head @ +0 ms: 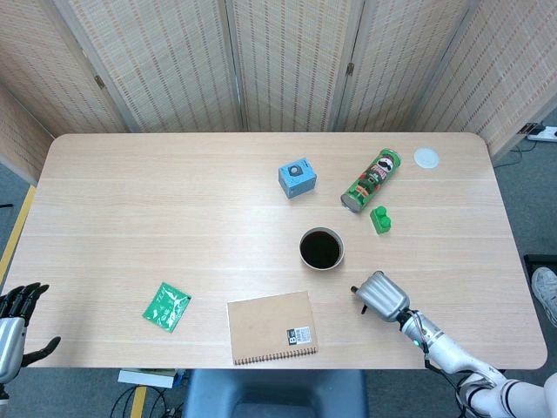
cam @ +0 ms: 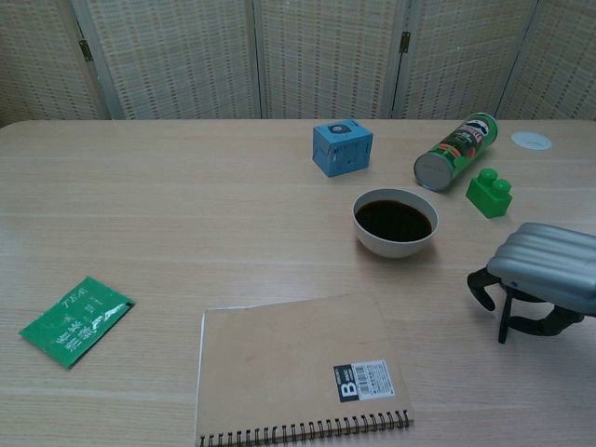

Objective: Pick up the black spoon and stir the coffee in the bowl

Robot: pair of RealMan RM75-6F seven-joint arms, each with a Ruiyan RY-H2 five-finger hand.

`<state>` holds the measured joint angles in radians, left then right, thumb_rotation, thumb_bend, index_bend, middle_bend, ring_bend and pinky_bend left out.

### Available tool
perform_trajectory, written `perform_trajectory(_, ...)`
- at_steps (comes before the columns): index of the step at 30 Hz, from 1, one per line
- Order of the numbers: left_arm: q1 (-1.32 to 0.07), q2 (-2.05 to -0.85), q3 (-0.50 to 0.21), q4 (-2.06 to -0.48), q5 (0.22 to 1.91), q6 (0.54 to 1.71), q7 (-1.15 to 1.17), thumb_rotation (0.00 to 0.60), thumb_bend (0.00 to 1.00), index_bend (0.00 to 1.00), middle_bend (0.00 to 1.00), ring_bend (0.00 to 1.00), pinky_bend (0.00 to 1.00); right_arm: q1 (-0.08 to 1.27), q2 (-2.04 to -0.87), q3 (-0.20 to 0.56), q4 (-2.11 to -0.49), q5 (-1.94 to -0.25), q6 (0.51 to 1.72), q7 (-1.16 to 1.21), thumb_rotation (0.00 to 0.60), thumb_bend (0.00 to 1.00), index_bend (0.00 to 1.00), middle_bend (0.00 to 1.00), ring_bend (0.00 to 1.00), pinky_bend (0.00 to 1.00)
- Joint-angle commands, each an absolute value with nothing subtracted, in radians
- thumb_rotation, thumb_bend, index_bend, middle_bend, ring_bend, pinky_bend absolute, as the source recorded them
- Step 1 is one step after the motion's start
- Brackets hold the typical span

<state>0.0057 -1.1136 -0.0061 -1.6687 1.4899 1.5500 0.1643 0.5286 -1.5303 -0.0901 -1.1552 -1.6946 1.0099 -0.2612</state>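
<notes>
Tabletop: black spoon lies under right hand.

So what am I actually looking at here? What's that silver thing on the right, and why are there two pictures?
It is one moment seen by two cameras on the robot itself: the head view looks down on the whole table, the chest view looks across it from lower down.

The silver thing is the robot's right hand, a mechanical hand with dark fingers on the end of an arm. It holds a black spoon, which lies on the table beneath it. The left hand waits at the table's near left corner, holding nothing.

On the table: a white bowl of coffee, a brown notebook, a green tea packet, a blue box, a chips can lying on its side, a green toy brick and a small white lid.
</notes>
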Motion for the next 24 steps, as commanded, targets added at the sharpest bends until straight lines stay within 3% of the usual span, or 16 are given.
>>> perform_trajectory(1,0.006,-1.115,-0.007,-1.665,1.490,1.550,0.160,0.600,0.21,0.18,0.17,0.14,0.19,0.535,-1.541,-0.084,-1.151,-1.692,1.009,-0.267,0.600,0.21,0.53,1.00,1.00,1.00)
perform_trajectory(8,0.008,-1.116,-0.008,-1.656,1.489,1.551,0.151,0.600,0.21,0.18,0.17,0.14,0.19,0.556,-1.554,-0.057,-1.157,-1.681,1.015,-0.287,0.600,0.21,0.53,1.00,1.00,1.00)
perform_trajectory(24,0.012,-1.121,-0.007,-1.648,1.493,1.552,0.137,0.600,0.21,0.18,0.17,0.14,0.19,0.605,-1.467,-0.089,-1.238,-1.717,0.946,-0.486,0.600,0.23,0.53,1.00,1.00,1.00)
